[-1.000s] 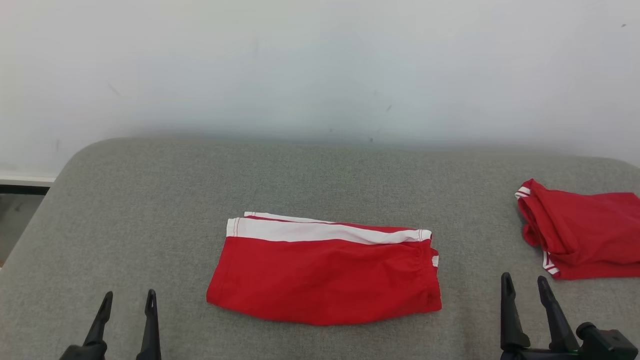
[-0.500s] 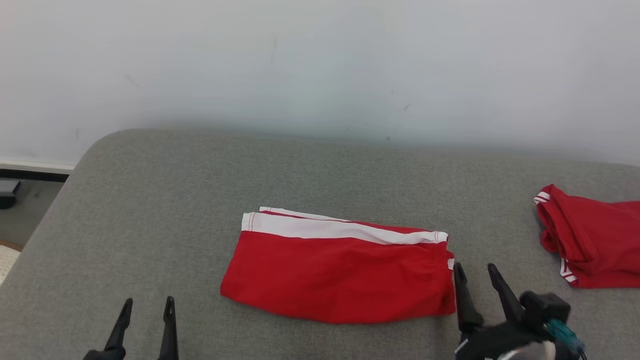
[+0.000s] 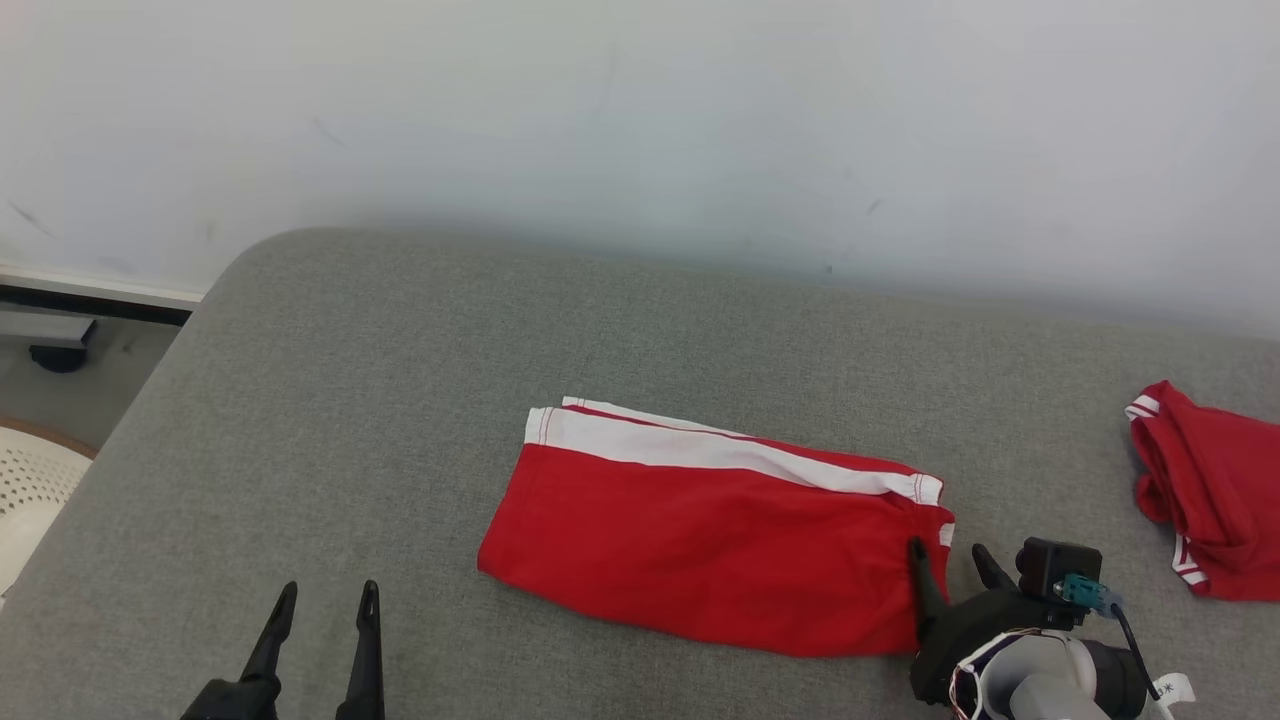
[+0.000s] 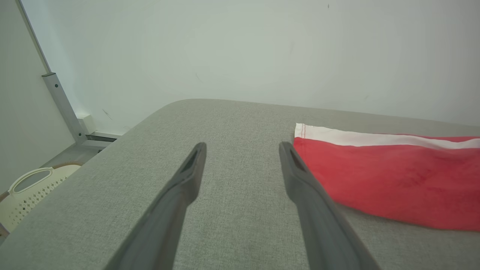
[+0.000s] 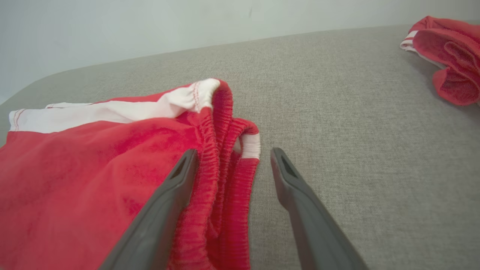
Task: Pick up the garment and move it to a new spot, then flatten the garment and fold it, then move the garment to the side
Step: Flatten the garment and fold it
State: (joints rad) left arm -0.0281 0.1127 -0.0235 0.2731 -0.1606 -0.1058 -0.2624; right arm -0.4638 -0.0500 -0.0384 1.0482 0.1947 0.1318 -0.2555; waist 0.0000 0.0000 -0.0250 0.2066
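A pale, scuffed wall backs a grey woven-fabric padded surface (image 3: 300, 400) whose corner rounds off at 10 o'clock. Beyond that corner, at 9 o'clock, a cream perforated plastic basket (image 3: 30, 490) stands on the floor. The left gripper (image 3: 330, 590) hovers at 7 o'clock over bare grey, jaws spread wide and holding nothing.

The folded red shorts with a white side stripe (image 3: 700, 540) lie flat near the middle of the surface, a little toward 5 o'clock. Their long axis runs roughly from 9 o'clock to 3 o'clock, with the right end dipping toward 4. The leg hems point to 9, the waist to 3, and the stripe lies along the 12 o'clock edge.

The cloth looks light, soft and limp, so the layers would likely sag and slip apart if lifted from one thin spot. The gathered elastic waistband (image 5: 221, 123) seems the firmest hold, pinched through every layer.

The right gripper (image 3: 948, 548), at 4 o'clock, is wide open astride that waistband end, one finger over red cloth and the other over grey. Contact cannot be told.

At 3 o'clock, well apart, lies a crumpled red garment with white trim (image 3: 1210, 490).
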